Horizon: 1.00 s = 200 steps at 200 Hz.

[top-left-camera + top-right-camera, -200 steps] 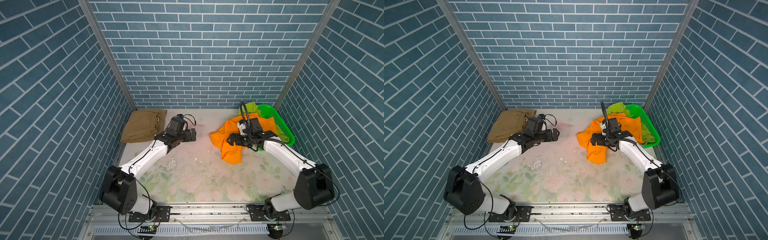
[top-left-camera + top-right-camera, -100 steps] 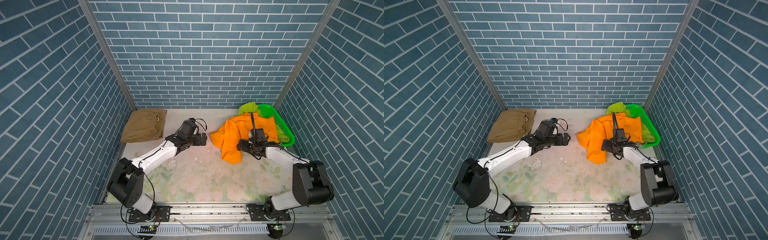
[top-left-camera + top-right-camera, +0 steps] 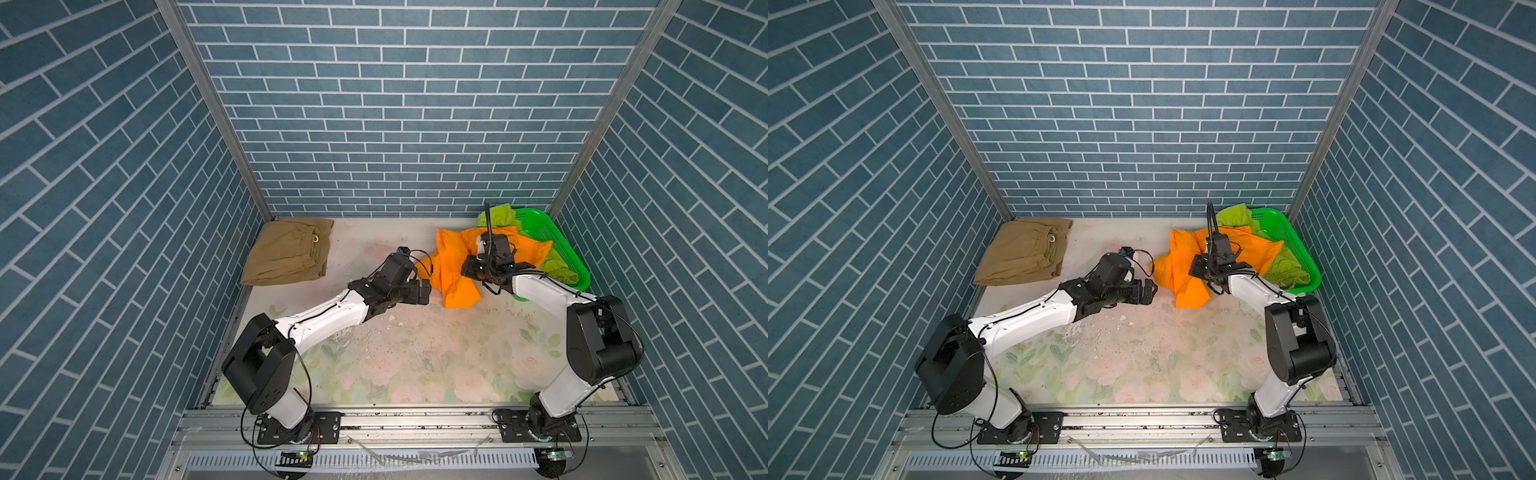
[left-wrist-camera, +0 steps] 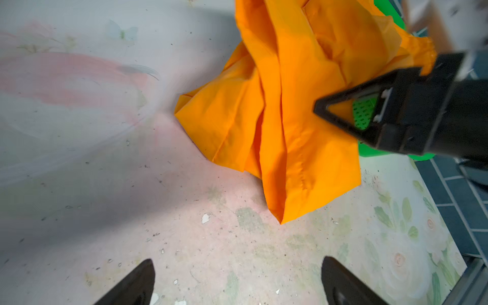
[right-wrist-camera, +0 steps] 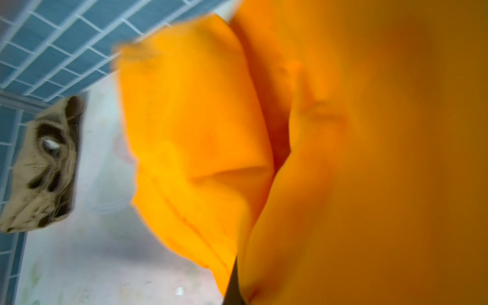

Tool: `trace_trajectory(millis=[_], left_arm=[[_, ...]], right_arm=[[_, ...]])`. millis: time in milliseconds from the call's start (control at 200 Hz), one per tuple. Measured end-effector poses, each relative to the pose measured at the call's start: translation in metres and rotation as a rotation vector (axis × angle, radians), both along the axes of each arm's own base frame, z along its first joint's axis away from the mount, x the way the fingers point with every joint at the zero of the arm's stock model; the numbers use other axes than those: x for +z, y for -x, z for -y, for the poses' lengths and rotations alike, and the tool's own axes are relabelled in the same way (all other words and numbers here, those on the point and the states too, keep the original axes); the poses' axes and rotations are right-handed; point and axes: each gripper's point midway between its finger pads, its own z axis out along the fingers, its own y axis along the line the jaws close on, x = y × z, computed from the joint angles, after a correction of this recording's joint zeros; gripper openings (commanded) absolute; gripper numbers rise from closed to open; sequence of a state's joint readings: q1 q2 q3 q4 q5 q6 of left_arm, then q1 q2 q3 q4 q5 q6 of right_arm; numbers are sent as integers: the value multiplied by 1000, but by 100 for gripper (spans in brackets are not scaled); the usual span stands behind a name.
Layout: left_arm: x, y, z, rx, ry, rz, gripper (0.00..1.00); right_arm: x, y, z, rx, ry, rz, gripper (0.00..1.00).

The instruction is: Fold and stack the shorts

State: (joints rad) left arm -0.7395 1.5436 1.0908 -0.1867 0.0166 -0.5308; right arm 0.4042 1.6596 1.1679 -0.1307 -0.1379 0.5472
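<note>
Both arms have closed in on the orange shorts [image 3: 453, 270], heaped far right against the basket [image 3: 557, 245]. Right gripper [image 4: 320, 108] is now pinched shut on a fold. Left gripper [image 3: 424, 291] is wide open and empty, just beside the cloth. Risk: the thin pinch slips, or the lift drags the lime shorts [image 3: 498, 214] out.

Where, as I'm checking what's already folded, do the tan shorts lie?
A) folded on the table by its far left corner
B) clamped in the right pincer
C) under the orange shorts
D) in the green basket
A: the tan shorts lie folded on the table by the far left corner, well away from the basket.
</note>
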Motion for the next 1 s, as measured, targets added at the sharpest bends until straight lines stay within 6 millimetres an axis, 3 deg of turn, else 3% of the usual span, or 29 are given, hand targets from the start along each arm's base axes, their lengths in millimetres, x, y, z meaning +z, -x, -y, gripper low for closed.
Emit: trace_trajectory(millis=[195, 295, 360, 435, 510, 615, 730, 840, 925, 1000], left_arm=[[43, -15, -55, 119, 65, 80, 100], [60, -19, -85, 184, 82, 120, 100], [65, -17, -105, 221, 94, 132, 100], [62, -13, -130, 275, 102, 132, 99], [55, -9, -155, 334, 108, 121, 100], [49, -5, -175, 381, 108, 108, 100], [48, -2, -175, 373, 113, 101, 99], [42, 0, -175, 370, 113, 90, 100], [38, 1, -176, 372, 109, 80, 100], [36, 0, -179, 378, 111, 74, 100]], right_arm=[[104, 16, -80, 177, -62, 177, 0], [141, 43, -127, 298, -119, 221, 0], [153, 64, -161, 389, -158, 235, 0], [145, 85, -188, 467, -181, 210, 0], [111, 97, -202, 501, -174, 132, 23], [45, 96, -197, 487, -109, -9, 52], [-9, 103, -172, 460, -13, -127, 71], [-22, 105, -143, 418, 38, -151, 86], [-14, 104, -123, 394, 78, -130, 91], [-2, 101, -117, 392, 101, -83, 93]])
